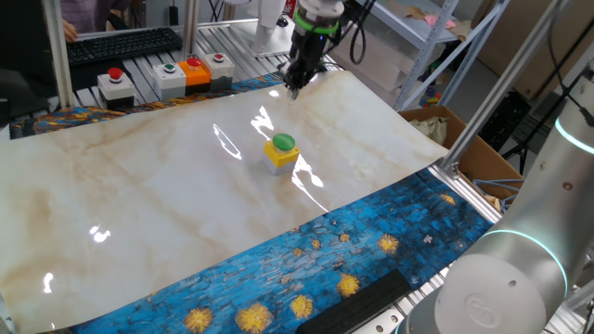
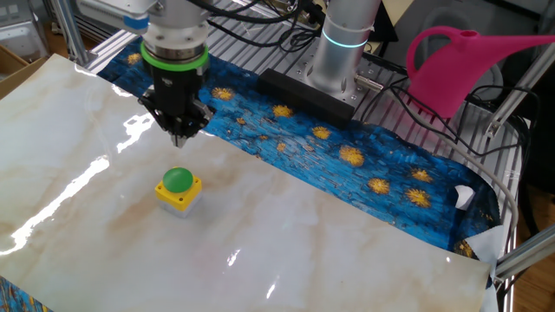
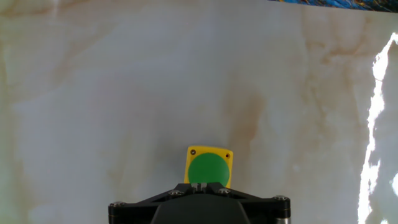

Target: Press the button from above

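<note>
1. One fixed view: my gripper (image 1: 296, 90) hangs above the table (image 1: 139, 186), apart from the button (image 1: 282, 148); pressing not yet done.
2. Other fixed view: button (image 2: 179, 187) untouched, gripper (image 2: 180, 139) high.
3. Hand view: button (image 3: 209, 168) ahead; whether my fingers are apart, I cannot tell.

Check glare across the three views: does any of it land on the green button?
One fixed view: white streaks on the marble sheet run just beside the button, dome unobscured. The other fixed view: glare stays left and right of the button. Hand view: blown-out patch at the right edge, button evenly lit and sharp.
</note>
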Controlling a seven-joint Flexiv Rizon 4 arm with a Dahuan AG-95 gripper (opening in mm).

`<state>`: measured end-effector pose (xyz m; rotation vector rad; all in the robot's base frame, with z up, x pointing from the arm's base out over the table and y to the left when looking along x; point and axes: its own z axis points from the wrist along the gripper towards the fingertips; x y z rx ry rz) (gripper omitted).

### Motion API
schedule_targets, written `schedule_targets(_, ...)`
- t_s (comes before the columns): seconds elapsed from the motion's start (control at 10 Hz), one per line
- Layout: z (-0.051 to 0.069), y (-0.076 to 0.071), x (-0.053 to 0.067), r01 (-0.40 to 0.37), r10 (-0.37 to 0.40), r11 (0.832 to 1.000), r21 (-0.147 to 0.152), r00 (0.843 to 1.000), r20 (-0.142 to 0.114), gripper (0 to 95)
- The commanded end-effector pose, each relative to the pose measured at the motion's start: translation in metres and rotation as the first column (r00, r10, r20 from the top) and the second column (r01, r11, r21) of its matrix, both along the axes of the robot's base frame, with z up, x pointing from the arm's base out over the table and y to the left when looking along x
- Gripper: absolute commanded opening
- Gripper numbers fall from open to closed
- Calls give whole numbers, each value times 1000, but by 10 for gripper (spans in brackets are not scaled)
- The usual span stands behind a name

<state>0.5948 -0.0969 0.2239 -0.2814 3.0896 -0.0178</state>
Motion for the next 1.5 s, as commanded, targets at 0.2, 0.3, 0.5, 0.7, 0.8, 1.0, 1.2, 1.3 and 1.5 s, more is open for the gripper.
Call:
schedule_targets(0.2,0,-1,0,3,-3,1000,-3,1000,6,0)
schedule_targets(0.3,0,-1,0,3,-3,1000,-3,1000,6,0)
schedule_targets(0.5,0,-1,0,0,0,1000,-4,1000,5,0)
schedule_targets(0.7,0,0,0,5,-5,1000,-4,1000,6,0)
schedule_targets(0.8,0,0,0,4,-4,1000,-4,1000,6,0)
schedule_targets(1.0,-1,0,-1,-7,7,1000,-12,1000,12,0)
schedule_targets(1.2,-2,1,-2,-8,9,1000,-23,1000,16,0)
schedule_targets(1.3,-2,1,-2,-11,11,1000,-26,1000,15,0)
schedule_targets(1.5,-2,1,-2,-3,3,1000,-23,1000,19,0)
